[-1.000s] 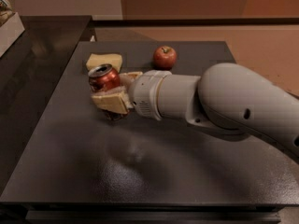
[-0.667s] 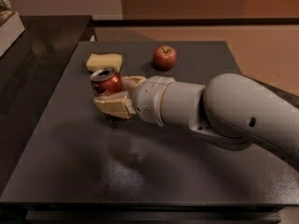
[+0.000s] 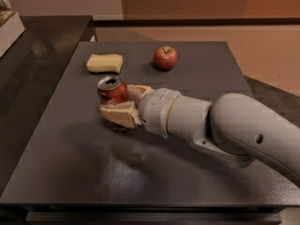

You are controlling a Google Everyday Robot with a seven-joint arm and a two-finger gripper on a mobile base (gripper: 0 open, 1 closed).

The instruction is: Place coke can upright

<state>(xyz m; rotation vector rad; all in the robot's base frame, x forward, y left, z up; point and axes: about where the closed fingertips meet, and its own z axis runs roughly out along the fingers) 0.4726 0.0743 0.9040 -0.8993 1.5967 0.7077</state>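
I am releasing the coke can (image 3: 111,92) from the pincer (image 3: 118,103), top up, at 10 o'clock from the centre of the desk (image 3: 187,186), with the apple (image 3: 165,58) at the can's 1 o'clock. I am judging set-down is in hand: it stands on the desk, and the pincer is opening.

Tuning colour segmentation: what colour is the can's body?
Red, silver top, in camera view; gripper is releasing coke can on the table.

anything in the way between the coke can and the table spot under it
Nothing visible. The gripper, above the table left of centre, is opening around the coke can; the surface beneath is bare. The yellow sponge and apple sit farther back, apart from it.
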